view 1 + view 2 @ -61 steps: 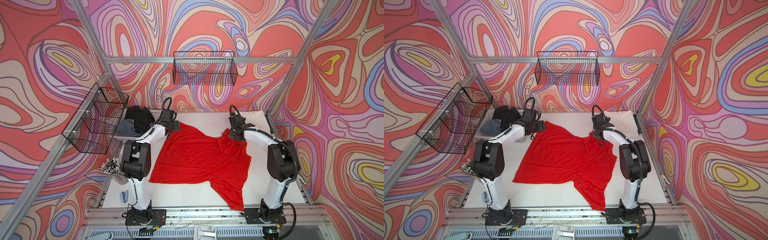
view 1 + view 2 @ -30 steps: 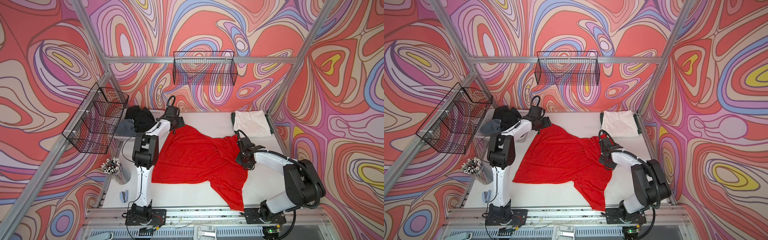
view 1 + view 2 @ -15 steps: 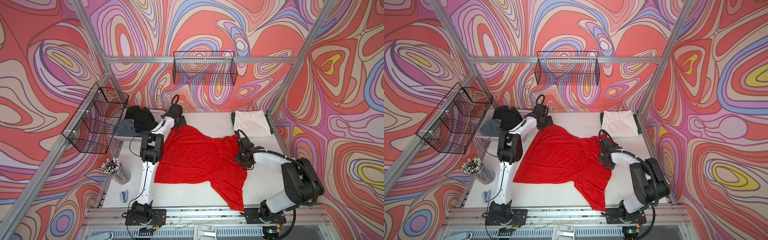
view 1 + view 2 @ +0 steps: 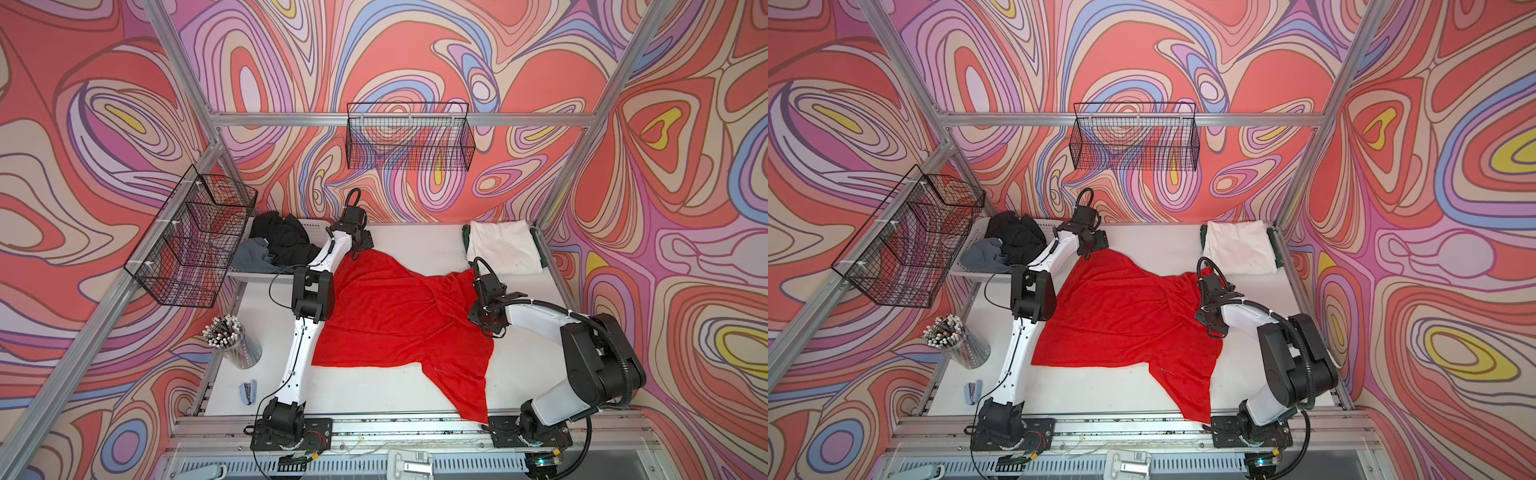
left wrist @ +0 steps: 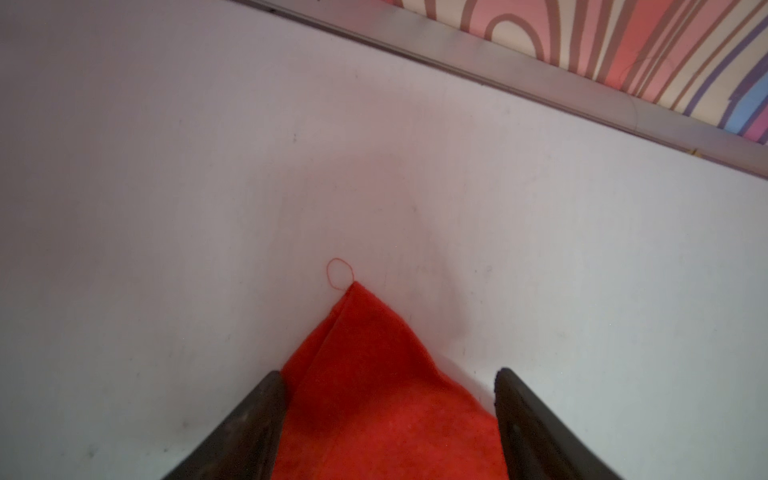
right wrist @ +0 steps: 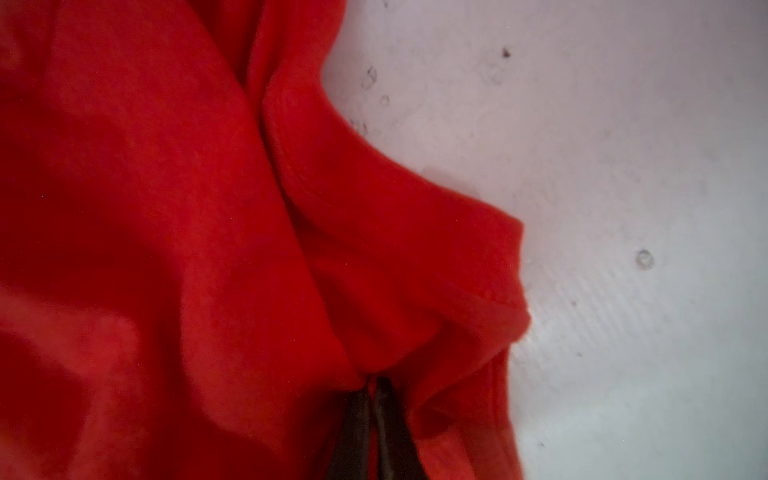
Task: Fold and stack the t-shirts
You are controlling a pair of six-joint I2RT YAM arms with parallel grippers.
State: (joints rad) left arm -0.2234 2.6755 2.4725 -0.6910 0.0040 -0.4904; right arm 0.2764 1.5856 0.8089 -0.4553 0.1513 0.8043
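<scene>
On the white table [image 5: 166, 166], right claw [image 6: 374, 384] pinches the crumpled red t-shirt [image 6: 166, 208], left claw [image 5: 390, 374] spread astride its pointed corner

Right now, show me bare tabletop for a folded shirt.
Bare white table lies between the front rail and the bright red t-shirt. Another bare strip runs at the back, between the left gripper and the folded white t-shirt. Crowded: the back left corner with the white perforated plastic basket of dark shirts, and the right side under the right arm.
</scene>
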